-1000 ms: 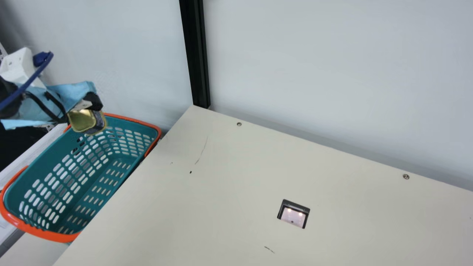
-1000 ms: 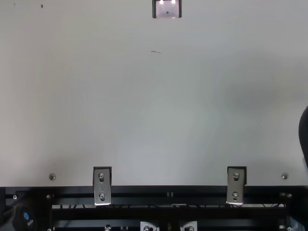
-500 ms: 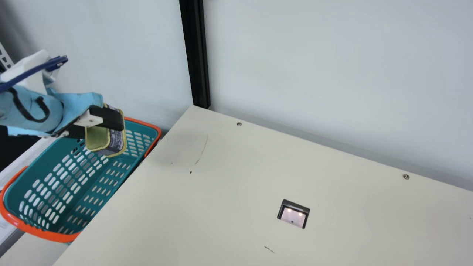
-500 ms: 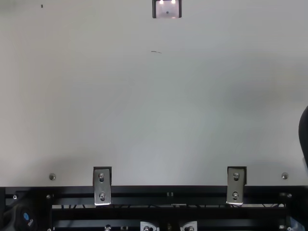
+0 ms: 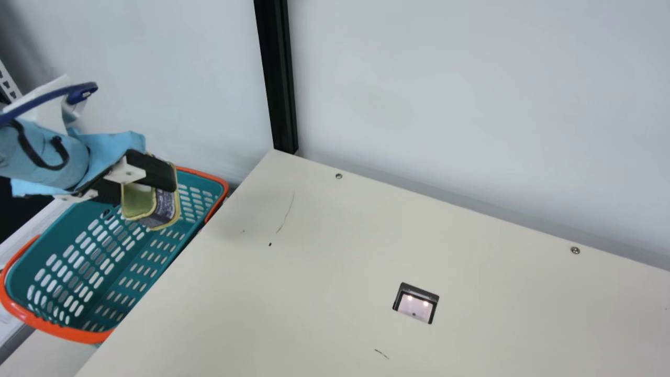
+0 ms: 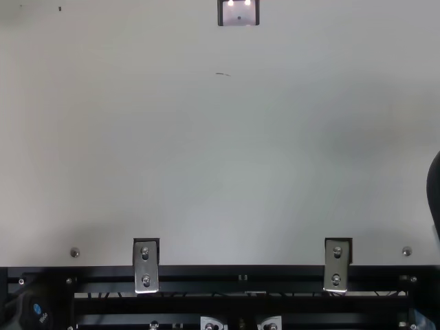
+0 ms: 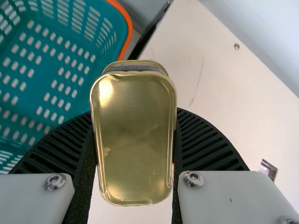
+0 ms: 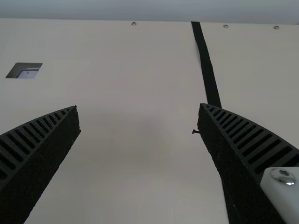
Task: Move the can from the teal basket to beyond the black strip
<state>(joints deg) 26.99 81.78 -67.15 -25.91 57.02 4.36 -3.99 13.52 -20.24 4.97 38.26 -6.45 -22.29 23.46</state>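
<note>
The left gripper (image 7: pixel 133 112) is clamping its jaws on the gold oblong metal can (image 7: pixel 133 144) over the teal perforated plastic basket (image 5: pixel 73 220), risking a slip if low travel is catching its orange rim (image 5: pixel 63 333), while the right gripper (image 8: pixel 138 106) is holding its jaws apart.

The left hand (image 5: pixel 148 187) has brought the can (image 5: pixel 165 206) closer to the tabletop (image 5: pixel 314 251) than before.
</note>
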